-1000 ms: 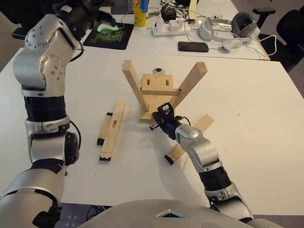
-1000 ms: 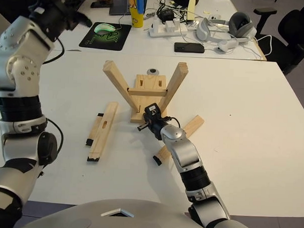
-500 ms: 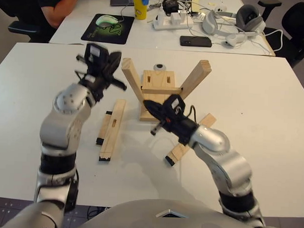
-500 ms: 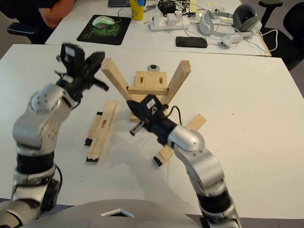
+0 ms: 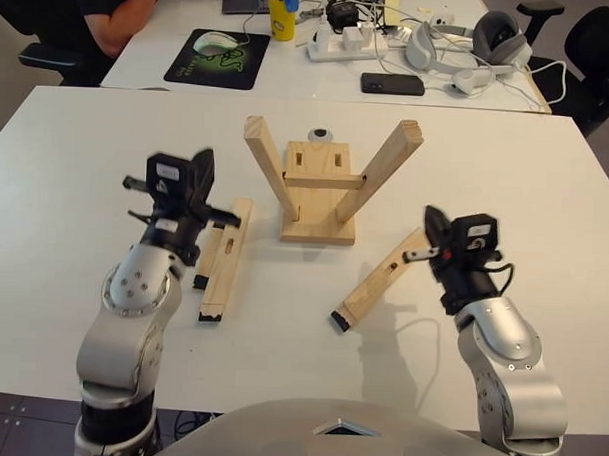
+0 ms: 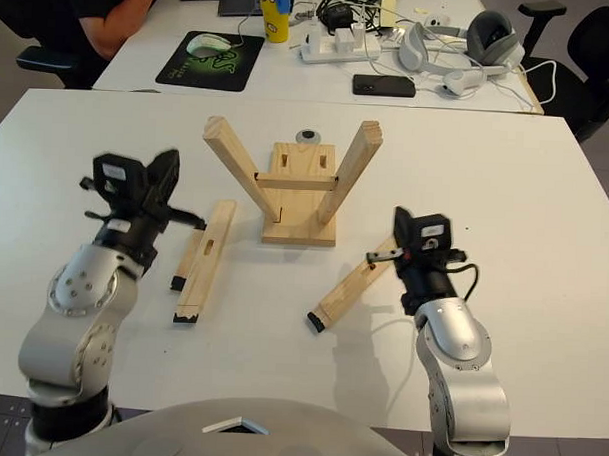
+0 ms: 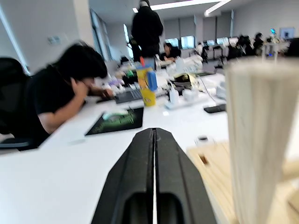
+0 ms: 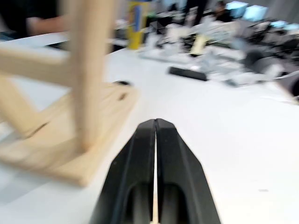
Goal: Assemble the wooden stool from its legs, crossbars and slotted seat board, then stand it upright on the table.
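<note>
The slotted seat board (image 5: 319, 227) lies flat mid-table with two legs (image 5: 267, 170) (image 5: 388, 172) standing out of it in a V, joined by a crossbar (image 5: 324, 181). Two loose wooden pieces (image 5: 226, 257) lie side by side to its left; a third loose leg (image 5: 379, 282) lies slanted to its right. My left gripper (image 5: 202, 172) hovers shut and empty just left of the loose pair; its closed tip (image 7: 154, 131) points to the back, past the stool's left side. My right gripper (image 5: 432, 219) is shut and empty beside the slanted leg's far end, its tip (image 8: 155, 122) towards the back, past the seat board's right side.
A small black round object (image 5: 317, 136) sits behind the seat board. The neighbouring desk holds a mouse pad (image 5: 217, 58), phone (image 5: 392, 83), headphones (image 5: 461, 53) and a yellow bottle (image 5: 283, 17). Bare table lies at the front and far right.
My left arm swung down from high at the back left to low beside the loose pair. My right gripper drew back from the seat board's front edge to the right, past the slanted leg.
</note>
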Available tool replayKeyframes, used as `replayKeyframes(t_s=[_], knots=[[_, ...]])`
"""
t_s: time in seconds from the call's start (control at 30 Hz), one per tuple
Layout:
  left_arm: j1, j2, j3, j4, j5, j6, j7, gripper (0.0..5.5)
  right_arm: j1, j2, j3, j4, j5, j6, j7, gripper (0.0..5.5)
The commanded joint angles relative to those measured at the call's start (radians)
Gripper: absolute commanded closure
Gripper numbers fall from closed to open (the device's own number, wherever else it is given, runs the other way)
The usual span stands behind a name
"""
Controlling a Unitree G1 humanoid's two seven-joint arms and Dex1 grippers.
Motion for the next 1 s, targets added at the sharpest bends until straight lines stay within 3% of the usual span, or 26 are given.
replayKeyframes(t_s=[0.03, 0.57, 0.63, 0.73, 0.8, 0.83, 1.0], knots=[[-0.061, -0.029, 0.008, 0.017, 0.029, 0.007, 0.033, 5.48, -0.135, 0.029, -0.033, 0.026, -0.042, 0.015, -0.069, 5.50], [-0.071, -0.061, 0.040, 0.100, 0.022, 0.034, 0.012, 5.48, -0.298, 0.126, -0.076, 0.135, -0.087, 0.072, -0.158, 5.50], [-0.074, -0.071, -0.044, 0.114, -0.021, 0.052, -0.052, 5.48, -0.309, 0.139, -0.004, 0.144, -0.022, 0.057, -0.079, 5.50], [-0.075, -0.066, -0.223, 0.118, -0.079, 0.093, -0.175, 5.48, -0.289, 0.088, 0.222, 0.123, 0.035, 0.067, 0.091, 5.50], [-0.074, -0.057, -0.279, 0.110, -0.061, 0.092, -0.188, 5.48, -0.274, 0.044, 0.304, 0.118, 0.005, 0.073, 0.123, 5.50], [-0.077, -0.032, -0.299, 0.114, -0.033, 0.100, -0.185, 5.48, -0.261, 0.027, 0.327, 0.120, -0.004, 0.076, 0.128, 5.50], [-0.065, 0.012, -0.177, 0.174, 0.038, 0.126, -0.112, 5.48, -0.219, 0.024, 0.235, 0.162, -0.032, 0.138, 0.054, 5.50]])
